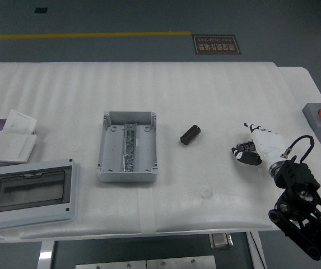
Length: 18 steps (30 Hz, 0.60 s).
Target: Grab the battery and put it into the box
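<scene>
While the battery [190, 135] lies on the tabletop [216, 89] between the open box [127, 147] on its left and the right hand [255, 147], the fingers [244, 153] hang released, grasping nothing, positioned for a leftward approach.

The bench [216, 95] wears white, faintly ribbed foam sheeting; the box [127, 147] is matt grey plastic, the battery [190, 135] dull black.

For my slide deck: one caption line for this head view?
Right hand hovers open right of the black battery, which lies on the white table beside the open grey box.
</scene>
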Each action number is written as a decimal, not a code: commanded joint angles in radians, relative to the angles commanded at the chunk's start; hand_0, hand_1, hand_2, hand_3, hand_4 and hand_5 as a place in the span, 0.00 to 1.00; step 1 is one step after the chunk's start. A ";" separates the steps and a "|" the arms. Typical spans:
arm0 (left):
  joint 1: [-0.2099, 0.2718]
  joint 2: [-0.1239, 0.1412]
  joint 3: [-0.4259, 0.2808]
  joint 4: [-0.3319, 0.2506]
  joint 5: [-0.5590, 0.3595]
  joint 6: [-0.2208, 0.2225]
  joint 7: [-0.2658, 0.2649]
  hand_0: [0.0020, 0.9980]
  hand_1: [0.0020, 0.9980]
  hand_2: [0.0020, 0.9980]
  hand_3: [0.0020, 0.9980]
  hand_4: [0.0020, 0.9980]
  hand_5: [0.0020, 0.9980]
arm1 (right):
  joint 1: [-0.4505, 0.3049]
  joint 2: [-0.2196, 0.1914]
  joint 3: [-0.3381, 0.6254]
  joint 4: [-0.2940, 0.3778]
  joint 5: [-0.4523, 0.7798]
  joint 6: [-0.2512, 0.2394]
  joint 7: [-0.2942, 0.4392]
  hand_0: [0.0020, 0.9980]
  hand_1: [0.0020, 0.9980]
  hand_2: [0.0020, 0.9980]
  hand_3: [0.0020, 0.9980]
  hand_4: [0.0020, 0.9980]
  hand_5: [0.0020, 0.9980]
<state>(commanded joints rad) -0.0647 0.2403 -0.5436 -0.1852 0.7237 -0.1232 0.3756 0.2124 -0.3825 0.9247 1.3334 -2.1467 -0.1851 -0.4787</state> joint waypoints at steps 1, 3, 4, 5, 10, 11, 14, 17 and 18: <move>0.000 0.000 0.001 0.000 -0.001 0.000 0.000 0.66 0.68 0.61 0.62 0.66 0.49 | -0.001 0.000 0.000 0.000 0.000 0.000 0.000 0.59 0.81 0.92 0.90 0.60 0.39; 0.000 -0.001 0.002 0.000 -0.002 0.000 -0.001 0.66 0.68 0.61 0.62 0.66 0.49 | -0.002 0.000 -0.001 0.000 0.002 0.000 0.000 0.59 0.81 0.92 0.90 0.60 0.39; 0.000 -0.001 0.003 0.000 -0.002 0.000 -0.002 0.66 0.68 0.61 0.62 0.66 0.49 | -0.002 0.000 -0.002 0.000 0.002 0.000 0.000 0.57 0.81 0.92 0.87 0.56 0.35; -0.001 -0.001 0.004 0.000 -0.002 0.000 -0.002 0.66 0.68 0.61 0.62 0.66 0.49 | -0.003 0.000 -0.002 0.000 0.002 -0.001 0.000 0.57 0.81 0.92 0.87 0.56 0.35; -0.002 -0.001 0.006 0.001 -0.002 0.003 -0.007 0.66 0.68 0.61 0.62 0.66 0.50 | -0.003 0.001 -0.005 -0.003 0.007 -0.006 0.002 0.54 0.80 0.91 0.84 0.51 0.32; -0.002 -0.001 0.006 0.001 -0.002 0.003 -0.008 0.66 0.68 0.61 0.62 0.66 0.50 | -0.002 0.002 -0.006 -0.004 0.009 -0.008 0.003 0.54 0.80 0.91 0.84 0.51 0.32; -0.002 -0.001 0.011 0.001 -0.006 0.003 -0.010 0.66 0.68 0.61 0.62 0.66 0.50 | 0.001 0.002 -0.007 -0.012 0.014 -0.016 0.009 0.54 0.80 0.91 0.84 0.51 0.32; -0.001 -0.001 0.019 0.001 -0.014 0.003 -0.014 0.66 0.68 0.60 0.62 0.66 0.51 | 0.002 0.001 -0.010 -0.019 0.019 -0.024 0.016 0.53 0.80 0.91 0.83 0.49 0.31; -0.002 -0.002 0.020 0.001 -0.015 0.003 -0.015 0.66 0.68 0.60 0.62 0.66 0.51 | 0.003 0.000 -0.011 -0.020 0.020 -0.028 0.019 0.53 0.80 0.91 0.83 0.49 0.31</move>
<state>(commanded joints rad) -0.0662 0.2387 -0.5234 -0.1839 0.7088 -0.1200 0.3611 0.2150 -0.3826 0.9133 1.3130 -2.1263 -0.2135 -0.4596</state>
